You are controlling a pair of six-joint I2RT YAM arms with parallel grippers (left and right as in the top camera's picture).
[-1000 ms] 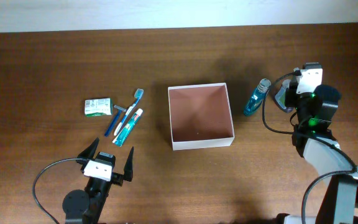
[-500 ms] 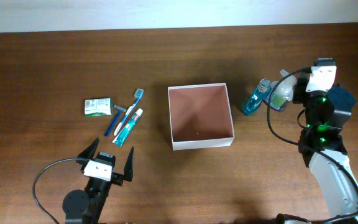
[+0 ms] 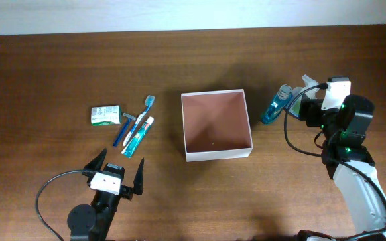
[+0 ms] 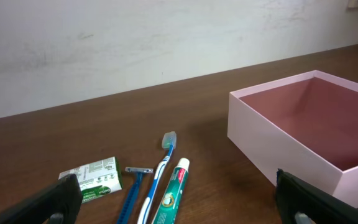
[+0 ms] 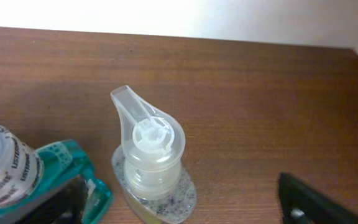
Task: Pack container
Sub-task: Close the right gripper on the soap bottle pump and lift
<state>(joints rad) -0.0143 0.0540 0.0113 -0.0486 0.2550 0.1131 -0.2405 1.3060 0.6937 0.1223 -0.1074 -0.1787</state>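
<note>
The container (image 3: 216,155), a shallow white-walled box with a reddish-brown inside, sits mid-table and holds nothing. In the right wrist view a clear pump bottle (image 5: 154,163) stands upright between the fingers of my right gripper (image 5: 185,211), which is open and not touching it. A teal mouthwash bottle (image 5: 23,177) stands just left of it, against the left finger. To the container's left lie a toothpaste tube (image 3: 138,137), a toothbrush (image 3: 130,126), a razor (image 3: 134,118) and a green-and-white soap packet (image 3: 105,114). Low at the front, my left gripper (image 3: 118,173) is open, short of those items.
The table's far edge meets a pale wall (image 4: 135,37). The right arm's cable (image 3: 293,137) loops over the table between the container and the arm. Bare wood lies in front of the container.
My right gripper's jaws have spread wide apart around the pump bottle, which now stands free beside the mouthwash. The left arm has not moved.
</note>
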